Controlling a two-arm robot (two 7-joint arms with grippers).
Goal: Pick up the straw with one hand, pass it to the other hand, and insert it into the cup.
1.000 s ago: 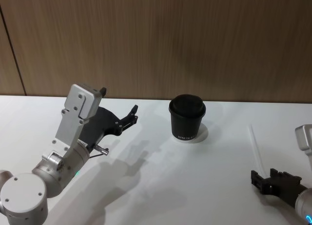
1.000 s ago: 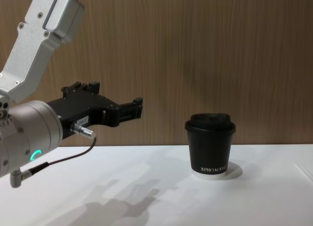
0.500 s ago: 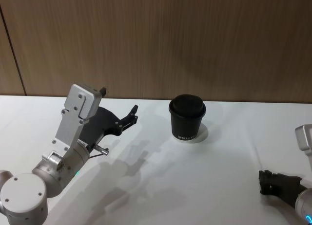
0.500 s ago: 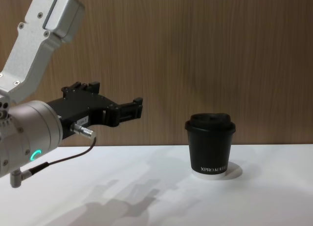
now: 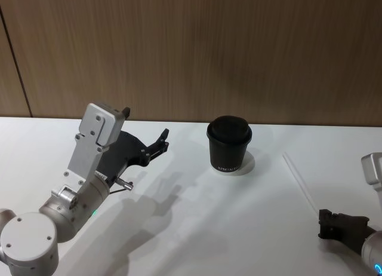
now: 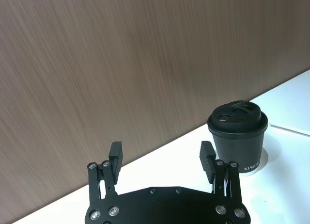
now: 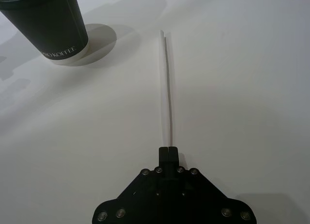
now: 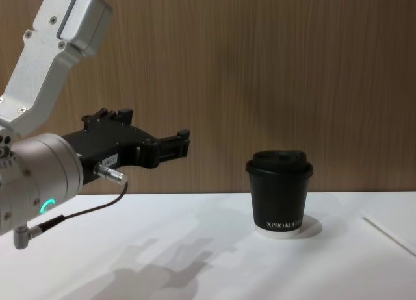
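- The straw (image 7: 167,88) is clamped at its near end in your right gripper (image 7: 168,150), jaws pressed together on it, low at the right front of the table (image 5: 197,228).
- From that pinch it runs out straight ahead over the white top. You can't tell whether the far tip rests on the surface or hangs just above it.
- Holding it by the very end looks sensible: nearly the whole length stays free for the other side to take.
- The cup (image 5: 229,143) stands upright with its lid on, mid-table toward the wooden wall (image 5: 191,49). The straw's far tip is to its right, near but apart.
- Your left gripper (image 6: 161,158) hovers raised on the left with its jaws spread wide and nothing between them, aimed toward the wooden wall. It reads as ready for the handoff.
- Room check: there's bare table between the two grippers, and the cup is the one obstacle.
- If you swing the straw leftward at this height, that long free end could clip the cup, so lift before you cross.
- The lid's openings look small, so expect the insertion to need careful aim.
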